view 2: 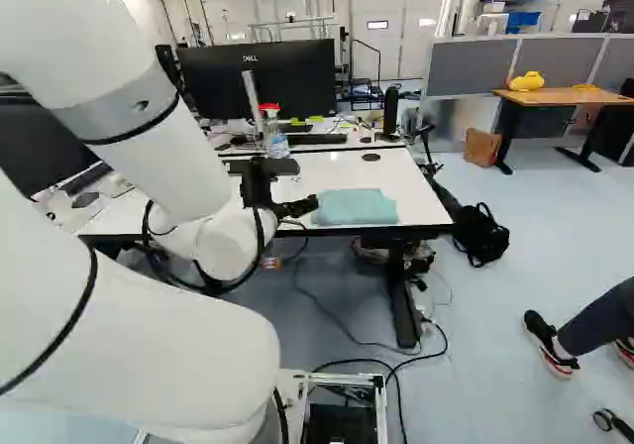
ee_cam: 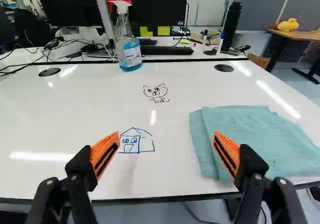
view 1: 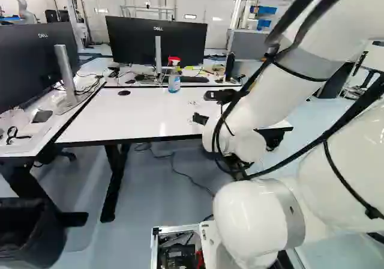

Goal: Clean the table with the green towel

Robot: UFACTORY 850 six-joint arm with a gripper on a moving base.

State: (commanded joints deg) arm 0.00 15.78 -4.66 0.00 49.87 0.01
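Hanging by table (ee_cam: 160,176) edge, tool (view 2: 305,185) fingers apart; towel (ee_cam: 255,134) along same edge, spray bottle (ee_cam: 129,51) farther back.

The table (ee_cam: 70,119) holds a green towel (ee_cam: 255,139), spray bottle (ee_cam: 131,54), drawn cat (ee_cam: 156,91) and drawn house (ee_cam: 131,141).

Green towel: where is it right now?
The folded towel lies on the white table by its near edge, just right of the gripper in the right base view, beside the cat and house drawings in the wrist view.
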